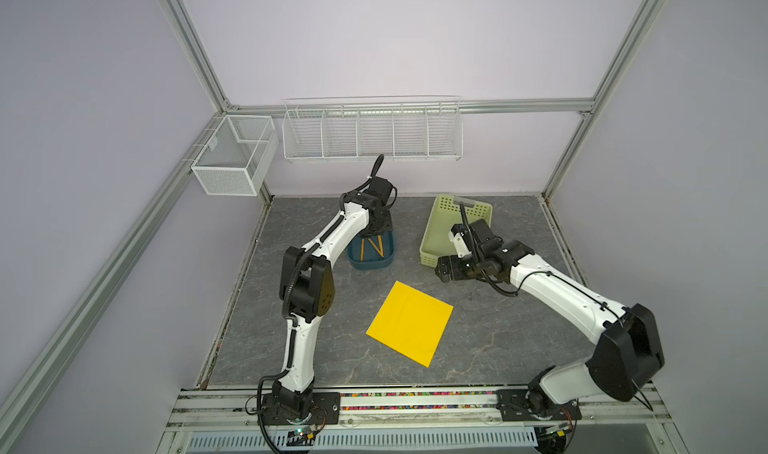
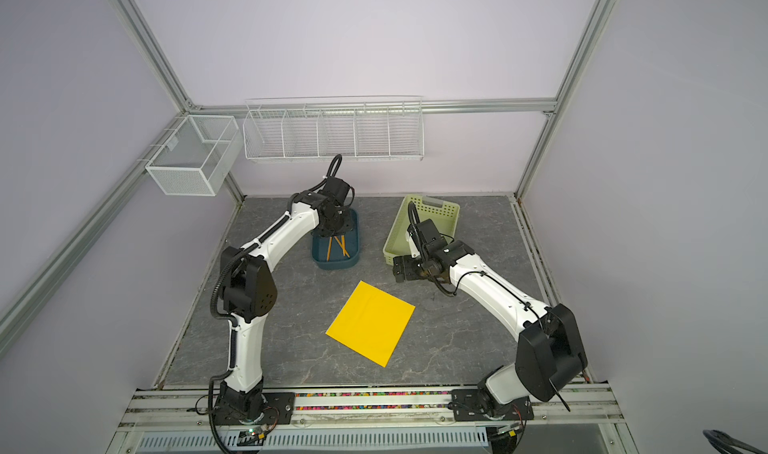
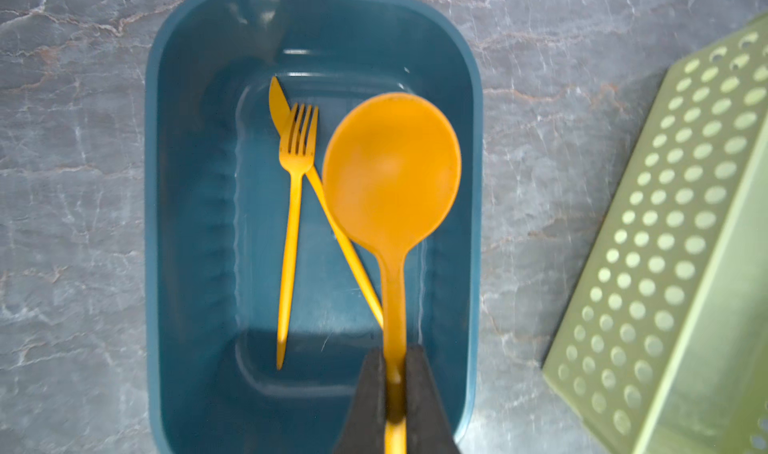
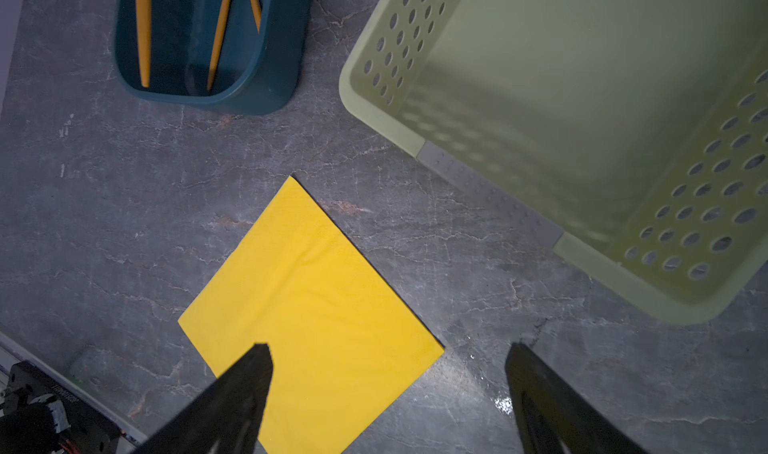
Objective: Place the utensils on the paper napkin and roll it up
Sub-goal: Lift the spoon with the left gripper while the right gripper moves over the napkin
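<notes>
On my left arm, the jaws are pinched tight on the handle of the orange spoon (image 3: 390,169). Its round bowl points away from them, over the dark blue tub (image 3: 178,223). Ahead of those jaws, beside the spoon, the fork (image 3: 294,206) and the knife (image 3: 277,98) lie on the tub floor. The fork's tines overlap the knife blade, the 2 handles spread apart toward the jaws, and the knife's handle runs under the spoon's neck.

The yellow paper napkin (image 1: 409,323) lies flat and unrolled on the grey surface (image 1: 498,339) with nothing on it. It is well apart from the left jaws and near the right ones.

On my right arm, the jaws stand wide open with nothing between them, hanging above the surface. From the right wrist camera the napkin (image 4: 311,306) sits just ahead of them, with 1 fingertip (image 4: 257,360) overlapping its edge in the view. The pale green perforated basket (image 4: 582,98) stands close beside these jaws, on the side away from the tub.
</notes>
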